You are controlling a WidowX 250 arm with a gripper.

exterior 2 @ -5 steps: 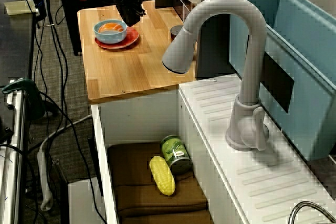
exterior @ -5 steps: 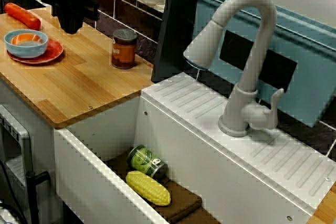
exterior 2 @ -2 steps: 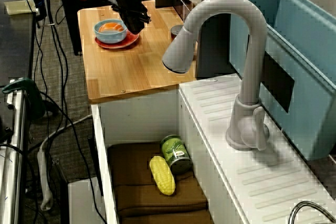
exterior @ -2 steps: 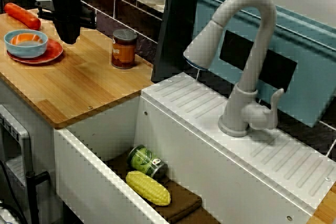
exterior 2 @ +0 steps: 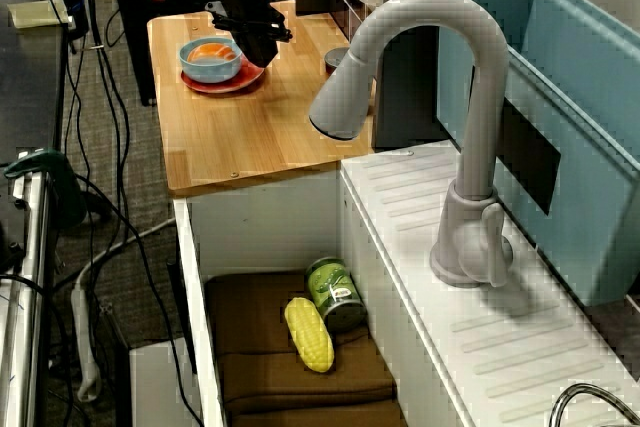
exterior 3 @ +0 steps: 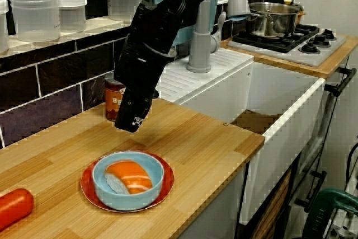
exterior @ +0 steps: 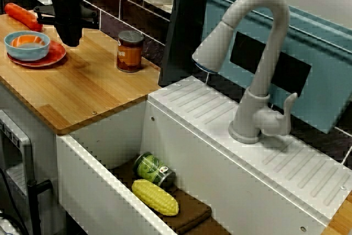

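Note:
My black gripper [exterior 3: 132, 125] hangs just above the wooden counter [exterior 3: 201, 138], its fingers together with nothing between them. It is between the blue bowl [exterior 3: 127, 180] and a brown jar [exterior 3: 113, 100] by the tiled wall. The bowl holds a piece of salmon sushi [exterior 3: 128, 175] and rests on a red plate [exterior 3: 162, 186]. In the view across the sink the gripper [exterior: 70, 40] is just right of the bowl [exterior: 26, 45], and the jar [exterior: 130, 51] stands further right. In the view from above the gripper [exterior 2: 262, 53] overlaps the plate's right edge.
An orange carrot-like piece [exterior: 22, 16] lies behind the bowl. The sink [exterior: 99, 191] holds a green can [exterior: 154, 169] and a corn cob [exterior: 155, 197] on a brown cloth. A grey faucet [exterior: 258, 53], a blue tub [exterior: 313, 75] and a stove pot [exterior 3: 272, 18] stand beyond.
The gripper has dropped lower and shifted slightly toward the bowl and the wall. Bowl, plate and jar have not moved.

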